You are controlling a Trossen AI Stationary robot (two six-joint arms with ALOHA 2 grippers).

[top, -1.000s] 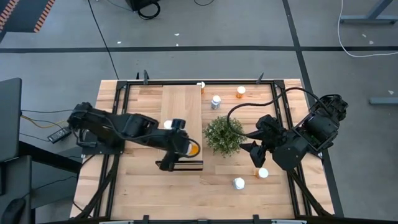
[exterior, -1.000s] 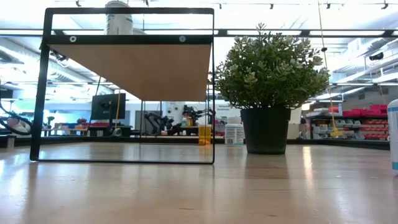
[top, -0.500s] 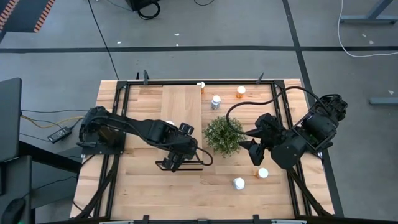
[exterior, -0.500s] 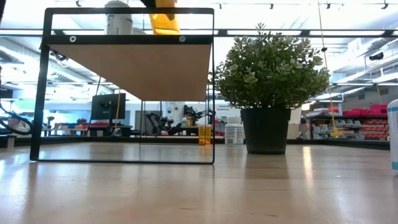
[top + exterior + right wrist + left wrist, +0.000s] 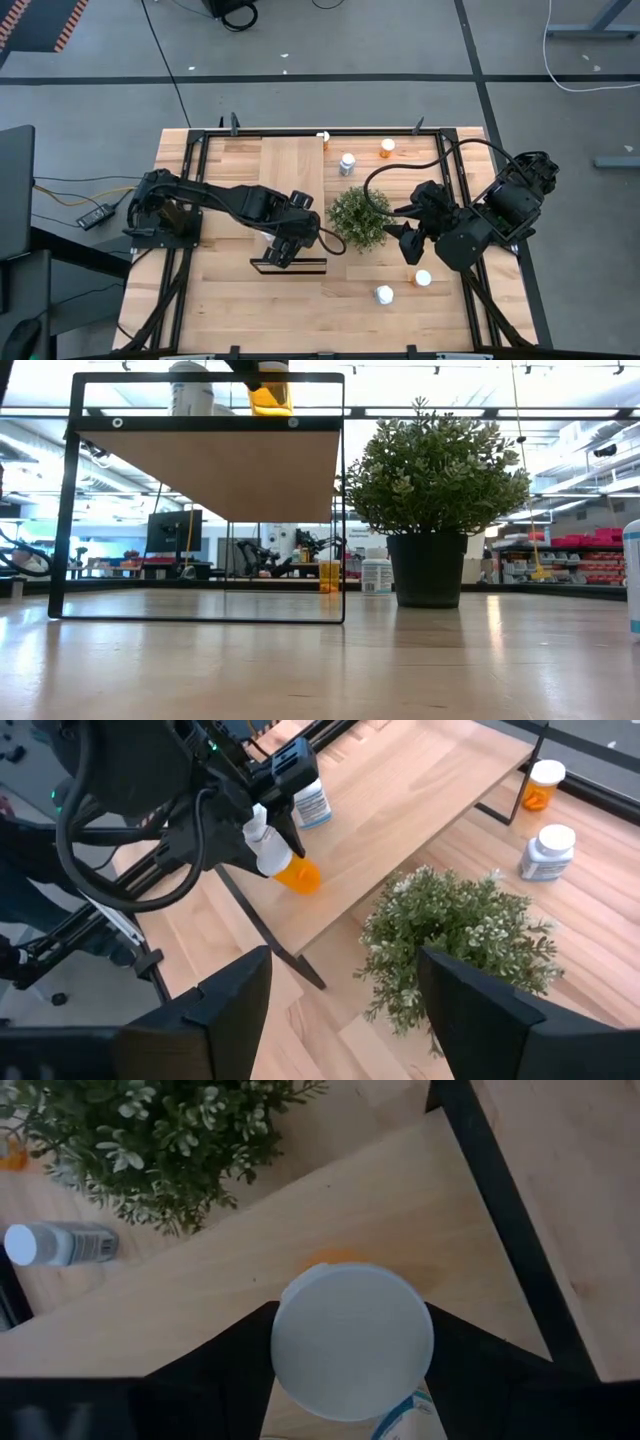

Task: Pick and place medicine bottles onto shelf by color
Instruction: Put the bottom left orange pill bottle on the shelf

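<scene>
The light-wood shelf (image 5: 293, 170) stands on the table left of the plant (image 5: 360, 217). My left gripper (image 5: 283, 240) is over the shelf's near end, shut on an orange bottle with a white cap (image 5: 285, 865). The low view shows this bottle (image 5: 270, 390) at the shelf top. A white bottle (image 5: 312, 802) stands on the shelf farther back and also shows in the low view (image 5: 190, 388). My right gripper (image 5: 405, 245) is open and empty, right of the plant. Loose bottles stand at the near right: one orange (image 5: 423, 278), one white (image 5: 384, 294). My left gripper pinches the orange bottle at its white cap (image 5: 352, 1342), one finger on each side. The fingers come from above, pointing down. The orange body (image 5: 300, 877) hangs below them with its bottom at the shelf top (image 5: 270, 415); whether it rests there I cannot tell.
A white bottle (image 5: 347, 163) and an orange one (image 5: 387, 148) are on the table beyond the plant, right of the shelf. The black table frame (image 5: 470, 190) runs along the right side. Bare tabletop lies near the front edge (image 5: 300, 310).
My left gripper has come down over the shelf and has tipped to point down. The orange bottle, which stuck out sideways before, now sits under the gripper. In the low view it has come down to the shelf top.
</scene>
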